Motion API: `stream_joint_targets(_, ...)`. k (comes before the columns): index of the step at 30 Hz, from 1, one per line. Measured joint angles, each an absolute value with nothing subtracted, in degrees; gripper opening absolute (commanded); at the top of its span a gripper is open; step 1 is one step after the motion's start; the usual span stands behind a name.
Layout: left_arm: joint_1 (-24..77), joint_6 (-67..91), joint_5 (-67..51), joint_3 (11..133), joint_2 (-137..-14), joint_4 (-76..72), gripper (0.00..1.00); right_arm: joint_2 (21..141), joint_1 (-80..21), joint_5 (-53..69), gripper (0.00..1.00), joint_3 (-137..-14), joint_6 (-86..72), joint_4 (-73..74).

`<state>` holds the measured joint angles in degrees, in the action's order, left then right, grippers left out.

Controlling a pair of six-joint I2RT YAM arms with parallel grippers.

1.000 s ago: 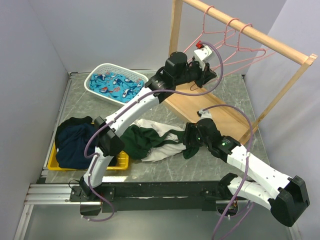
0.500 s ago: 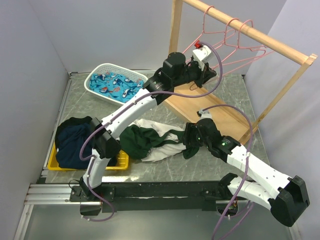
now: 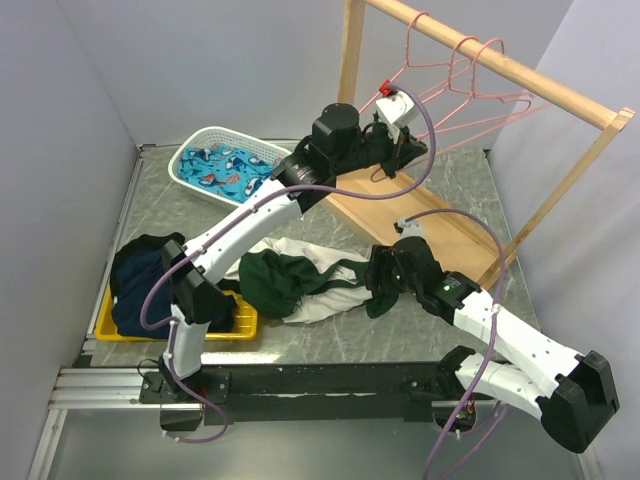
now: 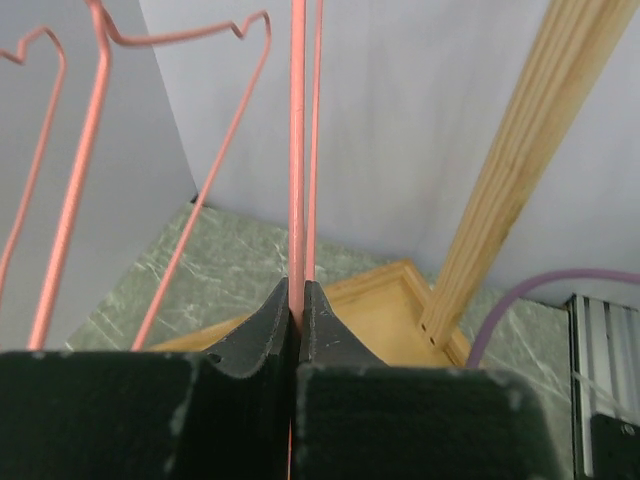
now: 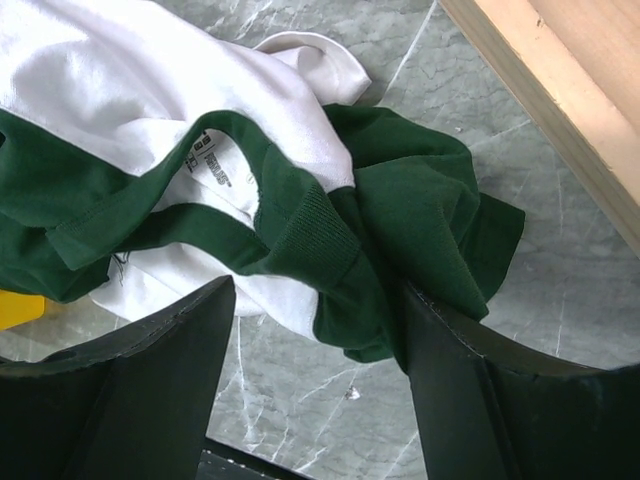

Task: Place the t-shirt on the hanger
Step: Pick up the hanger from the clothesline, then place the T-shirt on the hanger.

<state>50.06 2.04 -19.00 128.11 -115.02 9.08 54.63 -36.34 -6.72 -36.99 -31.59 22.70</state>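
Observation:
The t-shirt [image 3: 312, 282] lies crumpled on the marble table, white with dark green sleeves and collar [image 5: 300, 225]. My right gripper [image 3: 381, 284] is open just above its right end, and in the right wrist view [image 5: 318, 300] the green collar and a sleeve fold lie between the spread fingers. My left gripper [image 3: 404, 150] is raised by the rail at the back. In the left wrist view it [image 4: 297, 290] is shut on the pink wire of the hanger [image 4: 297, 150]. That hanger [image 3: 399, 74] still hooks over the wooden rail.
Two more pink hangers [image 3: 482, 92] hang on the wooden rail frame [image 3: 520, 75], whose base board [image 3: 440, 230] lies on the table. A white basket [image 3: 188, 152] with blue fish cloth stands back left. A yellow tray [image 3: 110, 325] holds a navy garment [image 3: 150, 280].
The left gripper finished shutting on the hanger wire and shifted slightly left and up, pulling the wire with it. The right arm and t-shirt have not moved.

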Motion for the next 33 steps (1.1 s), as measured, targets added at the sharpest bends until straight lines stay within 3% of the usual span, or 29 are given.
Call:
stream_joint_targets(14,50.06,1.43,-21.08,113.78,-102.78,10.52,0.01,53.21,-36.34,-8.67,0.82,-36.99,-31.42,22.92)
stream_joint_targets(19,50.11,1.08,-19.38,103.63,-95.24,11.84,0.01,51.44,-36.34,-8.97,0.84,-37.04,-31.24,23.62)
stream_joint_targets(27,50.13,1.98,-12.05,81.58,-74.11,19.11,0.01,47.22,-36.34,-9.15,0.84,-37.3,-31.48,25.56)
stream_joint_targets(33,50.13,4.29,-7.11,74.08,-57.43,28.38,0.01,43.94,-36.34,-11.49,0.77,-37.5,-32.36,28.21)
